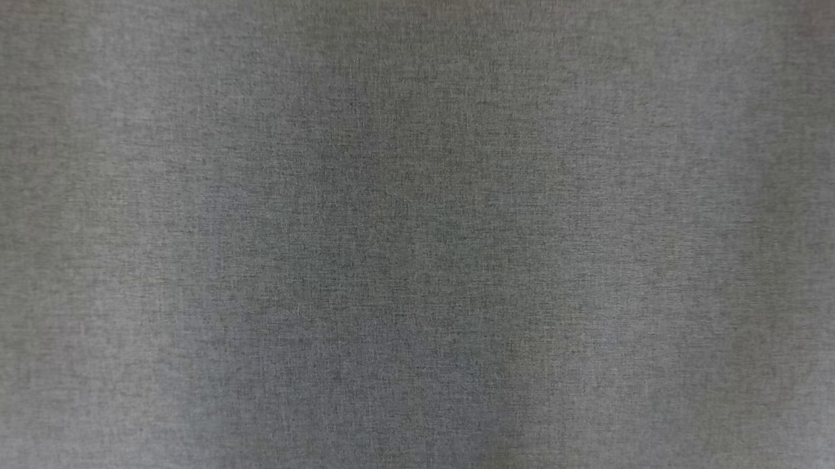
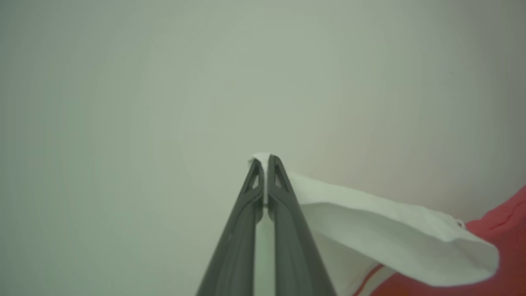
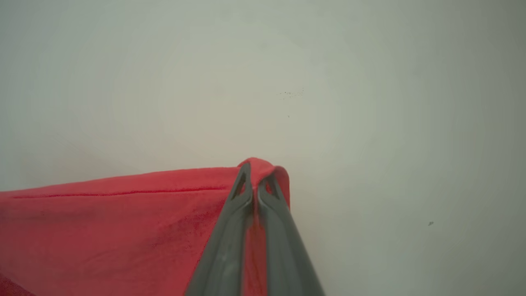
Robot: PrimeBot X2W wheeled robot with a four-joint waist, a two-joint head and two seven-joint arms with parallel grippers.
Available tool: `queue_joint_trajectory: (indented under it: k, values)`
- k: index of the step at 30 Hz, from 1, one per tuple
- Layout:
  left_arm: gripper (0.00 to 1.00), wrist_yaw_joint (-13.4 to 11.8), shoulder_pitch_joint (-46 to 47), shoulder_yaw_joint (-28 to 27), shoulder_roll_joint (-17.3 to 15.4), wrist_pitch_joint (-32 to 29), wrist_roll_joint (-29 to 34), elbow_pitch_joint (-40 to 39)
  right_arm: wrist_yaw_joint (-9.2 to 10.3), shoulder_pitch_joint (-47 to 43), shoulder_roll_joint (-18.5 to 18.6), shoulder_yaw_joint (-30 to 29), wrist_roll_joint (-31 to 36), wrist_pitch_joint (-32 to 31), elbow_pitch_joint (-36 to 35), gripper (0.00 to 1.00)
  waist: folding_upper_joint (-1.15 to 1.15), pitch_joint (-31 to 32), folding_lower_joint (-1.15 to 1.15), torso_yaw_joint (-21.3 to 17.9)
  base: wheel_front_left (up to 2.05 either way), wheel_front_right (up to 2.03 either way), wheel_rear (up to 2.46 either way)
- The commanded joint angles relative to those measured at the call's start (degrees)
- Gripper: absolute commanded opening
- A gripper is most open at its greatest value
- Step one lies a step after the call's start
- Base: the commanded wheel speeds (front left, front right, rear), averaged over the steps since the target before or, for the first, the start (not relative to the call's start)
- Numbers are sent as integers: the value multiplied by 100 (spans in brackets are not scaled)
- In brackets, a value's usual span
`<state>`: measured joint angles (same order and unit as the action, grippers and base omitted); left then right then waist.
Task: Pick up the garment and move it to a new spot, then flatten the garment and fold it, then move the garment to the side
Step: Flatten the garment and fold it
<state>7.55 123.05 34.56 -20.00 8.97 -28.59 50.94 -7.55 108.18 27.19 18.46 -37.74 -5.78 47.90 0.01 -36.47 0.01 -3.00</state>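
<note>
The garment is red with white parts. In the left wrist view my left gripper [image 2: 264, 161] is shut on a white edge of the garment [image 2: 390, 238], which trails off to the lower right into red cloth with white stripes. In the right wrist view my right gripper [image 3: 259, 170] is shut on a red hemmed edge of the garment [image 3: 123, 222], which spreads out to the left. Both grippers hold the cloth in front of a pale, plain surface. The head view is covered by blurred grey fabric [image 1: 417, 234] close to the lens.
A pale, plain surface [image 2: 164, 102] lies beyond the left fingers, and the same pale surface [image 3: 370, 123] lies beyond the right fingers, with a few small dark specks on it.
</note>
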Motion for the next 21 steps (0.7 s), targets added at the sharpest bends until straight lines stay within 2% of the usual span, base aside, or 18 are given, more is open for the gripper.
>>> queue_joint_trajectory:
  k: [1,6,14,18,21]
  values:
    - [0,-15,83,28,30,100,-92,81,14,80,-28,72,-45,37,49,0,-1,-56,-1,9,0,0,0]
    - [0,-15,19,358,50,244,-365,265,14,121,114,362,-258,117,128,0,-1,-184,-1,37,0,0,0]
    - [0,-14,-564,616,-69,478,-854,120,14,-384,512,808,-763,284,-126,0,-1,-76,-1,52,0,0,0]
    - [0,-14,-1148,749,-174,570,-996,-281,14,-1005,811,1097,-1158,364,-504,0,-1,169,-1,74,0,0,0]
    - [0,-15,-1811,914,-380,606,-1106,-853,14,-1642,1043,1296,-1474,435,-911,0,-1,406,-1,85,0,0,0]
